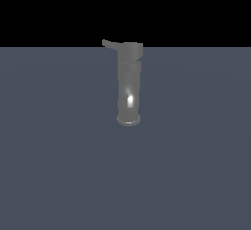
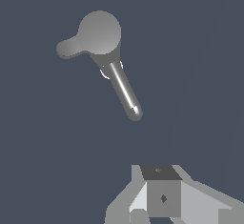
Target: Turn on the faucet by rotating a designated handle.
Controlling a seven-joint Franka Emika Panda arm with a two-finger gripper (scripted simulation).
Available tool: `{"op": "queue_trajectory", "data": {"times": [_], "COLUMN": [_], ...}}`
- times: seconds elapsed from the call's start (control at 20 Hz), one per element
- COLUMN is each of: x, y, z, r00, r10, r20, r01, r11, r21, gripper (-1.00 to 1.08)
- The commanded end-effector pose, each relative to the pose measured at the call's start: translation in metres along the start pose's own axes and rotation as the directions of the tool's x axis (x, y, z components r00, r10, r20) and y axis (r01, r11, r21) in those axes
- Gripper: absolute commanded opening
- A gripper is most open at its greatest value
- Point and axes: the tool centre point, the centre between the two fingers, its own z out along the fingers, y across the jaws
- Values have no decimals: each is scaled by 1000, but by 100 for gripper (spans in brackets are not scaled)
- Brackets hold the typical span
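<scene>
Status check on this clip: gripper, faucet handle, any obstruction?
Gripper above the faucet, clear of it; jaw state unclear. Handle untouched, jutting toward the exterior view's left. Nothing in the way.

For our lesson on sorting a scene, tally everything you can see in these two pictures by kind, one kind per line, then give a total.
Faucet: 1
Handle on the faucet's top cap: 1
Robot hand, seen only in the wrist view: 1
Total: 3

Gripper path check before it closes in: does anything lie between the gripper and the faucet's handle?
Nothing: in the wrist view only bare grey floor separates the gripper from the handle on the faucet.
</scene>
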Motion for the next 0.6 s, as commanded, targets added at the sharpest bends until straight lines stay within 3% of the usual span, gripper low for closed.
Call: {"op": "queue_trajectory", "data": {"times": [0.0, 0.55], "x": [12, 63], "y": [-8, -43], "z": [4, 27], "r00": [998, 950], "r10": [60, 313], "r20": [-4, -20], "r01": [-60, -313], "r11": [998, 950], "r21": [-3, -9], "gripper": [-100, -100]}}
